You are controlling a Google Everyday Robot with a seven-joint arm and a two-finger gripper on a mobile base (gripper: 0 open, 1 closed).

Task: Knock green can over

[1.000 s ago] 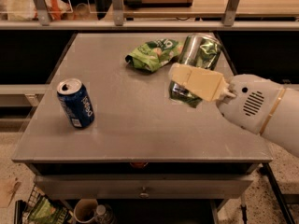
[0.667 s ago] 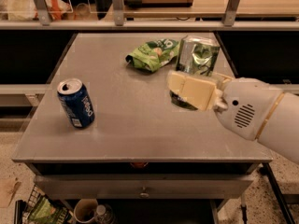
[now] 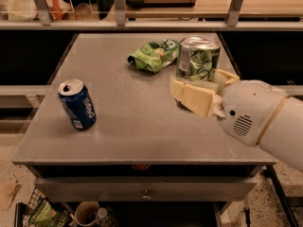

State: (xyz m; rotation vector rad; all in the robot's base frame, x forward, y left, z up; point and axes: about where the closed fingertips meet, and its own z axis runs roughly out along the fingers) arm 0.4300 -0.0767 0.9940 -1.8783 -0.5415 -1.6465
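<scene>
The green can (image 3: 198, 58), with a silver top and pale markings, is held upright above the back right of the grey table (image 3: 132, 126). My gripper (image 3: 204, 86) comes in from the right on a white arm (image 3: 258, 117). Its cream fingers (image 3: 191, 97) are closed around the can's base, one in front of it and one to its right. The lower part of the can is hidden behind the near finger. The fingers grip the can.
A flat green snack bag (image 3: 154, 55) lies just left of the green can. A dark blue soda can (image 3: 77, 104) stands upright at the table's left. A shelf rail (image 3: 151, 25) runs behind the table. A drawer (image 3: 147, 190) sits under the front edge.
My gripper has shifted slightly left and toward the table's front. The green can looked tilted a second ago and now is upright. The blue can and bag have not moved.
</scene>
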